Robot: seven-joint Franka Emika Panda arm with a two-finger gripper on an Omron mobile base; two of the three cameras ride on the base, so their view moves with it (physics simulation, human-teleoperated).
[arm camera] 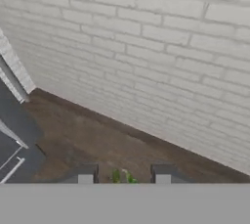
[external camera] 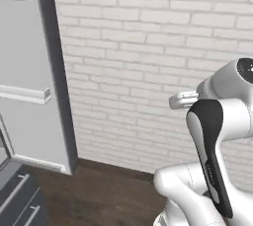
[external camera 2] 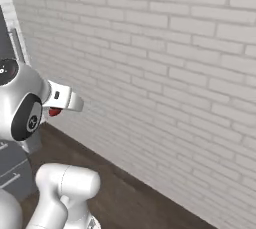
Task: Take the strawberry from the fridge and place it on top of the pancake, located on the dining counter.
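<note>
Pincer (arm camera: 124,175) clamped on strawberry (external camera 2: 54,111), green leaves peeking between tips, red fruit carried high off wooden floor (external camera: 108,193). Fridge (external camera: 24,72) door open at left, brick wall (external camera 2: 165,73) ahead. Likely transit toward dining counter.

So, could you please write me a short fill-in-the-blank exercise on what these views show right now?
1. The tool is shut on the ____.
2. The wall behind the arm is made of white ____.
3. The fridge door stands ____.
4. The floor is dark ____.

Missing words: strawberry; brick; open; wood
</note>
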